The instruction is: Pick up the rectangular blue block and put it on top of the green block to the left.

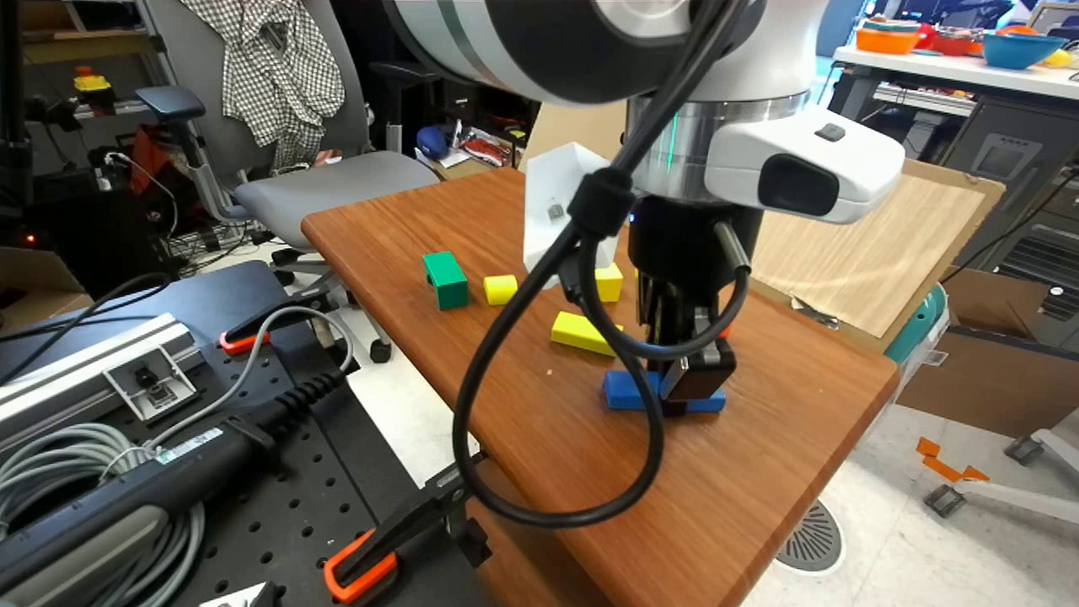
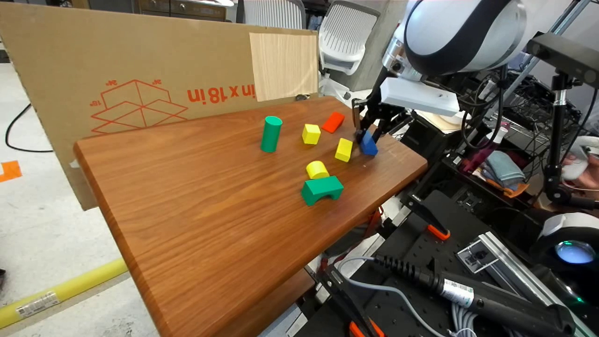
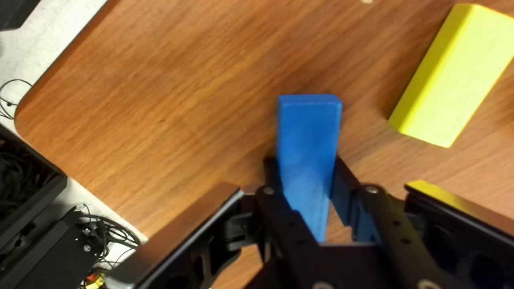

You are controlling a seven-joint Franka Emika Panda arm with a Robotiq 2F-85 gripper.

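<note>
The rectangular blue block (image 1: 624,392) lies flat on the wooden table in both exterior views, near the table's end (image 2: 368,146). My gripper (image 1: 674,408) points straight down over it. In the wrist view the blue block (image 3: 308,132) runs lengthwise between the fingers. The gripper's (image 3: 307,172) fingertips touch both long sides, so it is shut on the block. The green block (image 1: 448,282) sits apart from the gripper near the table's long edge. It is a squat piece with an arched cutout (image 2: 322,188). It is out of the wrist view.
A longer yellow block (image 2: 343,150) lies beside the blue one. A yellow cylinder (image 2: 317,169) lies on its side near the green block. A yellow cube (image 2: 311,134), a red-orange block (image 2: 333,122) and an upright green cylinder (image 2: 271,134) are farther off. A cardboard sheet (image 2: 210,61) borders the table.
</note>
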